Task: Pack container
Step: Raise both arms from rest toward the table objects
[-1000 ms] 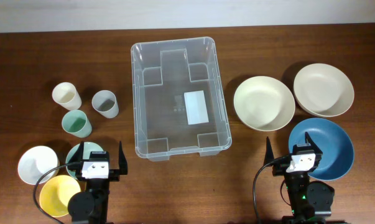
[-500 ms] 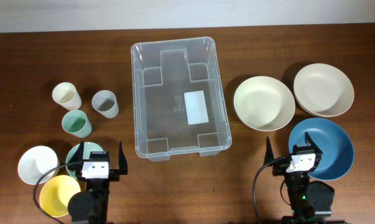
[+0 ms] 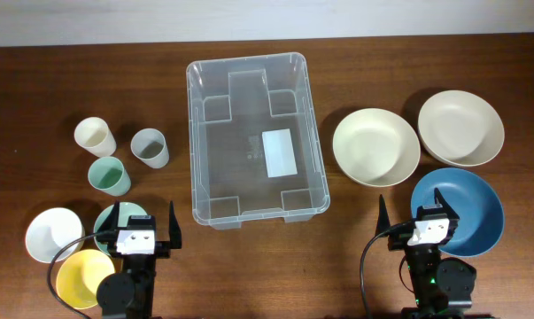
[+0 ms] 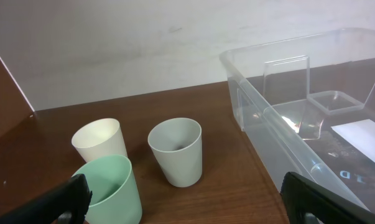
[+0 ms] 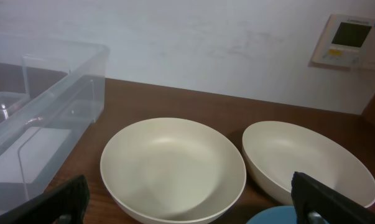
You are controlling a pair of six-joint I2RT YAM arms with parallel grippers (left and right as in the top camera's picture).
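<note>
The clear plastic container [image 3: 256, 137] stands empty at the table's middle, a white label on its base; it also shows in the left wrist view [image 4: 311, 124] and the right wrist view [image 5: 32, 106]. My left gripper [image 3: 141, 221] is open and empty at the front left, over a green bowl [image 3: 107, 216]. My right gripper [image 3: 414, 213] is open and empty at the front right, at the left edge of a blue bowl [image 3: 466, 208].
Left of the container stand a cream cup [image 3: 95, 136], a grey cup [image 3: 149, 147] and a green cup [image 3: 109, 175]. A white bowl [image 3: 50, 235] and a yellow bowl [image 3: 81, 276] lie front left. Two cream bowls [image 3: 375, 146] [image 3: 461, 128] lie right.
</note>
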